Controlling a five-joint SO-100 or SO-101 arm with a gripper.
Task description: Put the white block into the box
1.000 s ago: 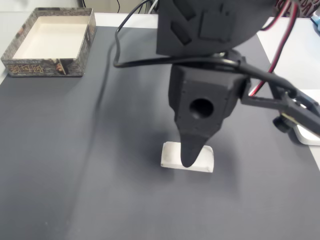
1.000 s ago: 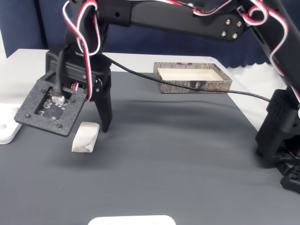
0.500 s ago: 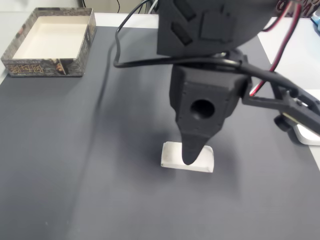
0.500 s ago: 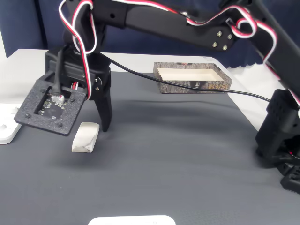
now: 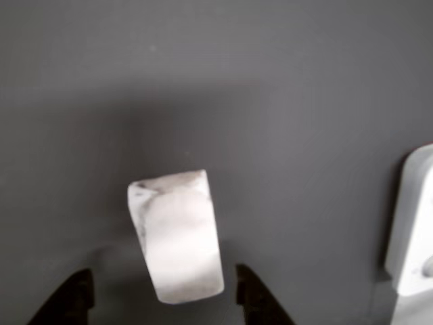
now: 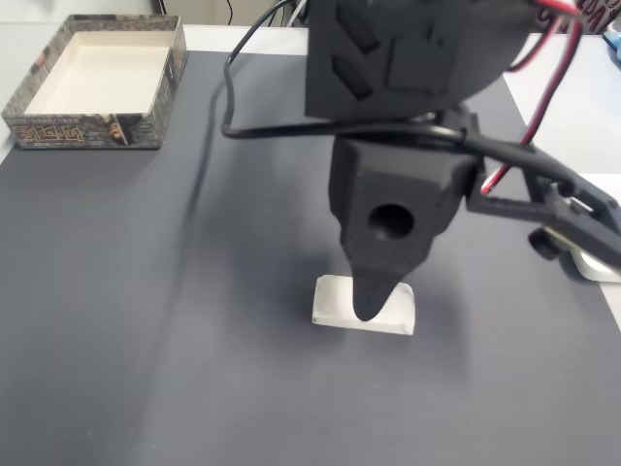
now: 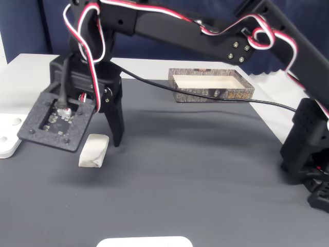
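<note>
The black jointed arm (image 7: 205,36) reached down over the dark grey matte mat (image 7: 195,170), its black two-finger gripper (image 5: 162,298) spread wide, gripping nothing, fingertips at either side of the small matte white oblong block with rounded corners (image 5: 177,235). The block lay flat at the mat's centre (image 6: 364,306). The shallow cardboard box with pale beige interior (image 6: 97,83) stood well apart at 10 o'clock in a fixed view. A flat white device (image 5: 413,230) lay at 3 o'clock.

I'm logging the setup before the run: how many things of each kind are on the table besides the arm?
White block: 1
Cardboard box: 1
Flat white device: 1
White object at the near edge: 1
Total: 4
</note>
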